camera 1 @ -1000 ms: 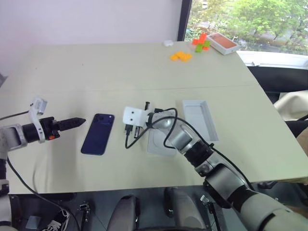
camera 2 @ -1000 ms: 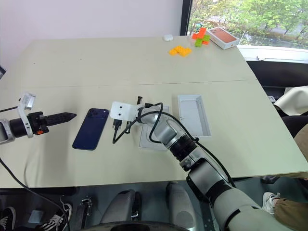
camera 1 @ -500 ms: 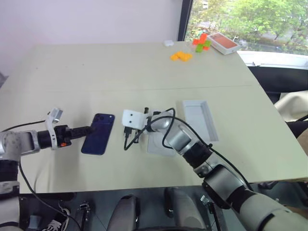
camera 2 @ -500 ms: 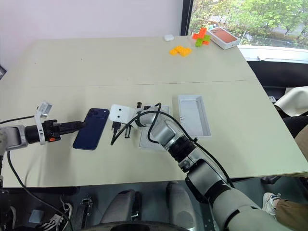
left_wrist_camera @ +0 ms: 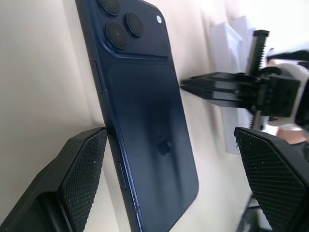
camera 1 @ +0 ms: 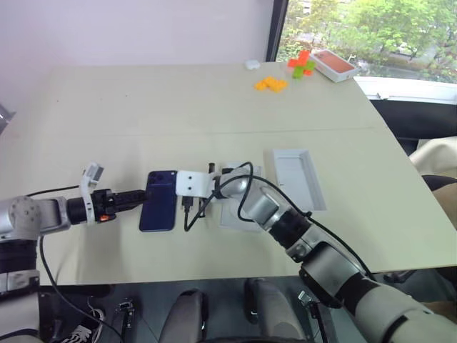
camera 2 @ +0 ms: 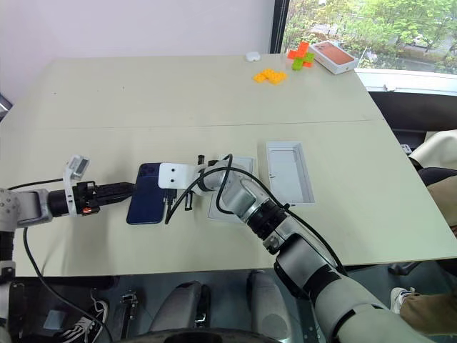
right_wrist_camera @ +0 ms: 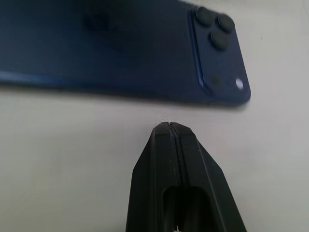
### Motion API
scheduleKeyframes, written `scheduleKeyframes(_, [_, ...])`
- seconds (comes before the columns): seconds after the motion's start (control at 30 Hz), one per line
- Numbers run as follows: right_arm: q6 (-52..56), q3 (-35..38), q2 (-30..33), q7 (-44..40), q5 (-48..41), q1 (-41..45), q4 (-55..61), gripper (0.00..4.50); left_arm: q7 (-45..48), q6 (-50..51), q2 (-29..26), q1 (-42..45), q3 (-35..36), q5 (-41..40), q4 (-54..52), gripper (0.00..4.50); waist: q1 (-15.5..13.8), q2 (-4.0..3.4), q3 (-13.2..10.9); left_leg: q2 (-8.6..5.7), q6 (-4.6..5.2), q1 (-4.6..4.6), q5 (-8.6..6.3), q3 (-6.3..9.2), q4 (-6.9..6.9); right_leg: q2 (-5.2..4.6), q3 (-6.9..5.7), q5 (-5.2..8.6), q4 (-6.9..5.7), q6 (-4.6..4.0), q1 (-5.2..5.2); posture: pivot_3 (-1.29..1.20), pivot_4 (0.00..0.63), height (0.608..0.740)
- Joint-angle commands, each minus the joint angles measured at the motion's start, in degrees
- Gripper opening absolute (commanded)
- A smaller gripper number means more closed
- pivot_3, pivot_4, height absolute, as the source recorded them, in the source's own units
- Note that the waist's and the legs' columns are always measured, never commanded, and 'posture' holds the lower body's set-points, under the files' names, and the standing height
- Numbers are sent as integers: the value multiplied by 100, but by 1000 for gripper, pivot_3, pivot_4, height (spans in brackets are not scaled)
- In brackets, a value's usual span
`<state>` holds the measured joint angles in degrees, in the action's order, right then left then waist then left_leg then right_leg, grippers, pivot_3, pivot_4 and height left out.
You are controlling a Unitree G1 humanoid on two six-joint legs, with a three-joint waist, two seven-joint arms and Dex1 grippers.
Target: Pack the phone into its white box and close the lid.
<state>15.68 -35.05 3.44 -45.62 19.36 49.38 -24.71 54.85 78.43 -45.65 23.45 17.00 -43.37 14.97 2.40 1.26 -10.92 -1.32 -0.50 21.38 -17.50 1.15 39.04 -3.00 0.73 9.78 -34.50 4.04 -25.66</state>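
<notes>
Pale table (camera 1: 178,100) (window (camera 1: 357,28) beyond)

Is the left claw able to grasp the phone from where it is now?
Probably yes. The left claw is open with its fingers on either side of the phone; the shut right claw points at the far edge without blocking.

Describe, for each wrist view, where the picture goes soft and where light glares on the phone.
Left wrist view: the phone is fairly sharp with a pale sheen along its back, the fingertips crisp. Right wrist view: its far end blurs, the shut right gripper sharp.
</notes>
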Motion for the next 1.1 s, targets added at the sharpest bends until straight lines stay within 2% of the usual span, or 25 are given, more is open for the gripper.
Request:
scheduleKeyframes(0.03, [-101,-120,-49,-58,105,60,-53,24,-131,289,185,-60,-56,-184,-246,4449,1,-1,1,0,-1,-1,0,0,0,0,0,0,0,0,0,0,150,740])
scheduleKeyframes(0.2, [-98,-159,-44,-132,197,3,-59,24,-278,321,315,-100,15,-211,-356,4449,-1,-3,2,-2,-6,-5,2,5,0,-2,-2,0,0,0,6,0,150,740])
scheduleKeyframes(0.5, [-87,-77,-25,-167,243,-20,-40,24,-813,958,875,343,748,-456,-353,4449,-39,-5,4,-20,-18,-7,9,36,0,-25,-36,0,3,0,23,0,150,740])
scheduleKeyframes(0.63, [-104,-47,-20,-158,256,-38,-31,24,-987,1128,833,257,614,-371,-753,4449,-34,-5,4,-21,-20,-5,10,40,0,-27,-40,0,4,0,23,0,150,740])
scheduleKeyframes(1.1, [-157,22,-44,-183,328,-94,-9,24,-1837,1407,1123,614,1259,-1015,-970,4449,-15,-5,4,-21,-28,-1,15,51,-4,-34,-52,0,6,1,22,0,150,740])
